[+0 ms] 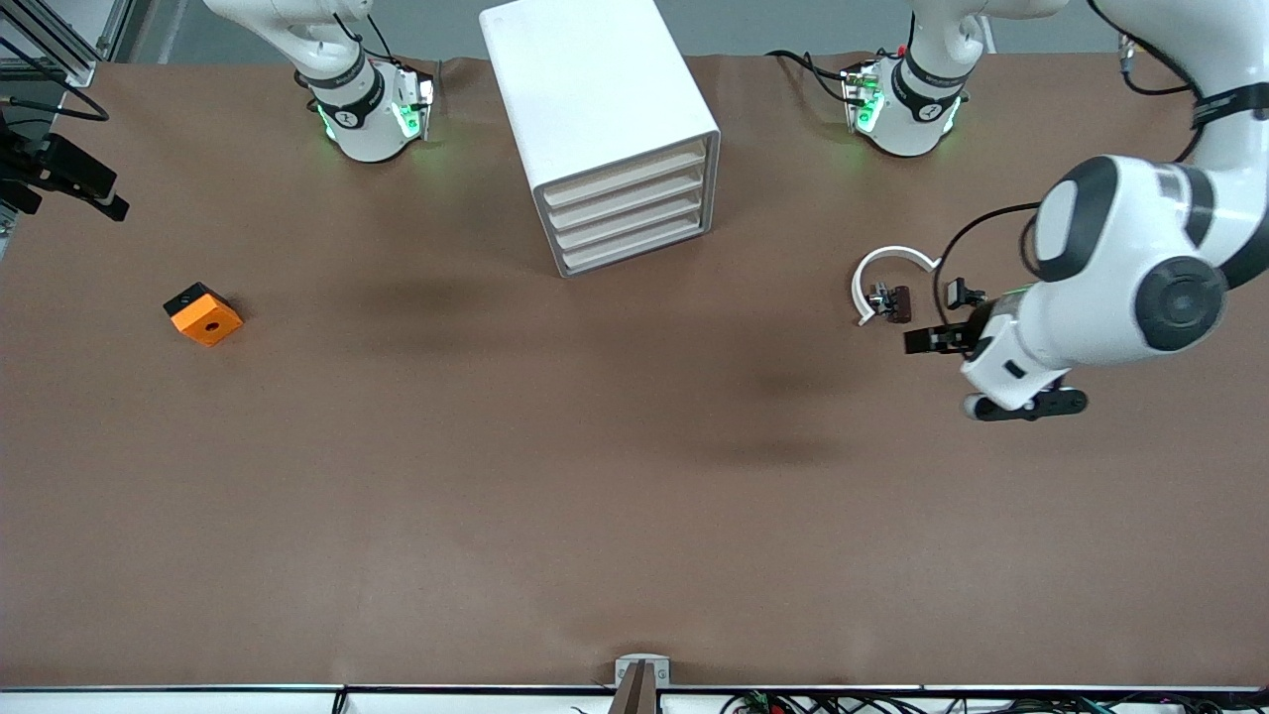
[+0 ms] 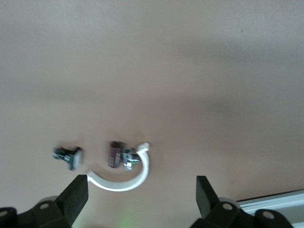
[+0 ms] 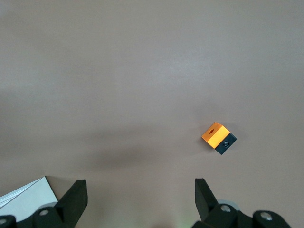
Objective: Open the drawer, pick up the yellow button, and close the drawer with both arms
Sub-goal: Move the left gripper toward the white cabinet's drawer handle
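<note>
The white cabinet [image 1: 595, 99] stands at the back middle of the table. Its topmost drawer [image 1: 627, 171] is shut, as are the three below it. The button is not in view. My left gripper [image 1: 939, 317] hangs open and empty over the table just beside a white arc [image 1: 889, 260]. In the left wrist view its jaws [image 2: 141, 197] stand wide apart with the white arc between them. My right gripper [image 3: 140, 199] is open and empty, high over the table. It shows at the left edge of the front view. A corner of the cabinet [image 3: 28, 192] shows in the right wrist view.
An orange block with a dark hole [image 1: 203, 314] lies toward the right arm's end; it also shows in the right wrist view [image 3: 216, 134]. Small black clips [image 1: 889, 300] lie inside the white arc [image 2: 126, 180], seen also in the left wrist view [image 2: 118, 154].
</note>
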{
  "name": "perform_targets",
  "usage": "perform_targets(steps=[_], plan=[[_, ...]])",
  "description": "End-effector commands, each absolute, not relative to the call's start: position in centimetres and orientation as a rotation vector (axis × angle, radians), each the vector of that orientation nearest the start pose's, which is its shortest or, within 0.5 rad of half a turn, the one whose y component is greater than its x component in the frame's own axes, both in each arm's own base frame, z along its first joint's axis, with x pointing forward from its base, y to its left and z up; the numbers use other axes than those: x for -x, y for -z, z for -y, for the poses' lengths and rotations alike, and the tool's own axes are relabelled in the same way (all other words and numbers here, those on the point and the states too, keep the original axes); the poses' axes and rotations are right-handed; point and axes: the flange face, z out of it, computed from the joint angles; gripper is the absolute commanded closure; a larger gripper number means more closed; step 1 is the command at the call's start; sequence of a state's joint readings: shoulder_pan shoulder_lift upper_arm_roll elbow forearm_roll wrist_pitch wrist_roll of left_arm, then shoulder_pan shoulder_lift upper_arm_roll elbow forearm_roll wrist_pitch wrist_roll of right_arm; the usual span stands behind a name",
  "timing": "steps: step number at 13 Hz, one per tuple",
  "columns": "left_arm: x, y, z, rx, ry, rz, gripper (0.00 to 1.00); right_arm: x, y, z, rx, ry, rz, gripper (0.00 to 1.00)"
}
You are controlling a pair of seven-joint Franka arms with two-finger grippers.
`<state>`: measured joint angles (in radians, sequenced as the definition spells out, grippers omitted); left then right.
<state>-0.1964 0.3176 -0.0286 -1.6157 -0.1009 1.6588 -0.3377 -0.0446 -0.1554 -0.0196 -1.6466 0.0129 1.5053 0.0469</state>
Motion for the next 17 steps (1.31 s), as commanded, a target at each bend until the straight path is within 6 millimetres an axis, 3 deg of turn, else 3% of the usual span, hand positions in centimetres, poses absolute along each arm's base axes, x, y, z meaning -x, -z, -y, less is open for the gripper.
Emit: perform_targets(steps=[1, 4, 9, 12, 17], plan=[[-59.9, -40.8, 19.2, 3.086, -0.501, 0.365, 0.00, -49.0, -66.7, 3.1, 3.121, 0.041, -0.154, 0.00], [-59.8, -39.9, 22.7, 3.048, -0.551, 0.579, 0.00, -49.0, -66.7, 3.2, 3.121, 0.041, -0.156, 0.00], [-59.4, -38.6, 26.1, 2.933, -0.816, 1.118, 0.00, -48.9, -66.7, 3.3, 3.122, 0.034, -0.161, 0.00], [-58.5, -37.9, 28.3, 2.732, -0.975, 1.373, 0.00, -48.9, -66.7, 3.4, 3.122, 0.032, -0.164, 0.00], [-57.7, -34.5, 29.5, 2.170, -1.171, 1.770, 0.00, -48.8, -66.7, 3.3, 3.122, 0.027, -0.161, 0.00]])
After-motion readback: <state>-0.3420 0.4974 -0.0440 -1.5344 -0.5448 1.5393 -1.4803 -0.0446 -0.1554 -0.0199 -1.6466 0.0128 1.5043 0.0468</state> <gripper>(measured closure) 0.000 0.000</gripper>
